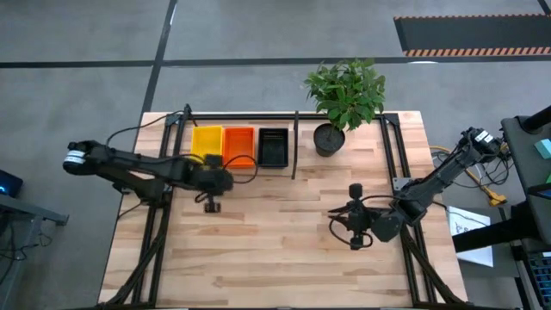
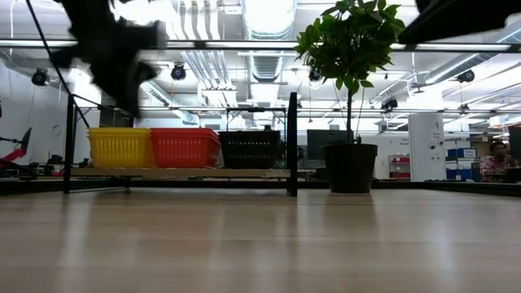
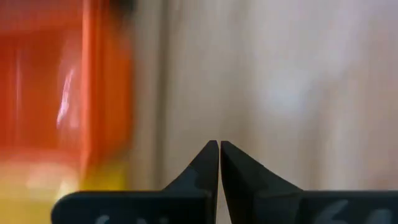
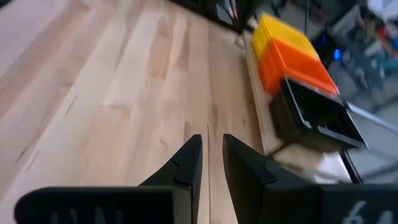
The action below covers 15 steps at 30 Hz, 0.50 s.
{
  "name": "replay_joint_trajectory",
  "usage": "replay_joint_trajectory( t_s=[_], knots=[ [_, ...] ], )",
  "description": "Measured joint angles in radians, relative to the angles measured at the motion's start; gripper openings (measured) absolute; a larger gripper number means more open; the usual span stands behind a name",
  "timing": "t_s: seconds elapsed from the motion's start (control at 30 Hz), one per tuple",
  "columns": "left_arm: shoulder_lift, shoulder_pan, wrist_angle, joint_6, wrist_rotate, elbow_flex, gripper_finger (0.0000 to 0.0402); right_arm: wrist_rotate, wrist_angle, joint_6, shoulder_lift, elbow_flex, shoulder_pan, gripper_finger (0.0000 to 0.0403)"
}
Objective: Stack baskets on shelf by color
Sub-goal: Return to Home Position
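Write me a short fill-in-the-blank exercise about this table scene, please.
1. On the shelf, the red-orange baskets sit between the yellow baskets and the ____ ones.
2. The left gripper, before the shelf, is ____ and empty.
3. The round pot holds a green ____.
4. The right gripper hangs over the table, farther from the shelf than the ____ one.
Missing words: black; shut; plant; left.

the front half of the table (image 1: pixel 258 258) lies open; at the back the baskets (image 1: pixel 239 146), the shelf (image 2: pixel 179 172) and a plant pot (image 1: pixel 328 139) block the way.
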Motion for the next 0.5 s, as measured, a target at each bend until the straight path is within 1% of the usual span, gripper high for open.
replay_joint_trajectory(
  t_s=[0.03, 0.07, 0.1, 0.17, 0.2, 0.27, 0.33, 0.4, 0.5],
  knots=[
    [-0.021, -0.029, 0.096, 0.012, 0.026, -0.002, 0.0001, -0.014, 0.077, -0.047, 0.0, -0.034, -0.014, 0.0056],
    [-0.042, -0.065, 0.197, 0.049, 0.035, -0.01, 0.0, -0.051, 0.166, -0.107, -0.002, -0.069, -0.035, 0.0056],
    [-0.059, -0.107, 0.295, 0.112, 0.037, -0.02, 0.0, -0.11, 0.26, -0.163, -0.006, -0.102, -0.064, 0.0055],
    [-0.095, -0.19, 0.439, 0.268, 0.011, -0.048, 0.0, -0.248, 0.421, -0.249, -0.018, -0.161, -0.129, 0.0051],
    [-0.118, -0.228, 0.478, 0.324, -0.021, -0.065, 0.0, -0.295, 0.477, -0.277, -0.027, -0.185, -0.163, 0.0048],
    [-0.171, -0.289, 0.504, 0.357, -0.113, -0.094, 0.0, -0.339, 0.557, -0.324, -0.061, -0.226, -0.23, 0.0043],
    [-0.244, -0.321, 0.51, 0.331, -0.184, -0.133, 0.0, -0.358, 0.593, -0.367, -0.107, -0.261, -0.29, 0.0036],
    [-0.32, -0.33, 0.507, 0.303, -0.207, -0.181, 0.0, -0.387, 0.616, -0.404, -0.161, -0.293, -0.337, 0.0031],
    [-0.436, -0.331, 0.524, 0.283, -0.212, -0.267, 0.0, -0.42, 0.622, -0.439, -0.25, -0.337, -0.388, 0.0025]
  ],
)
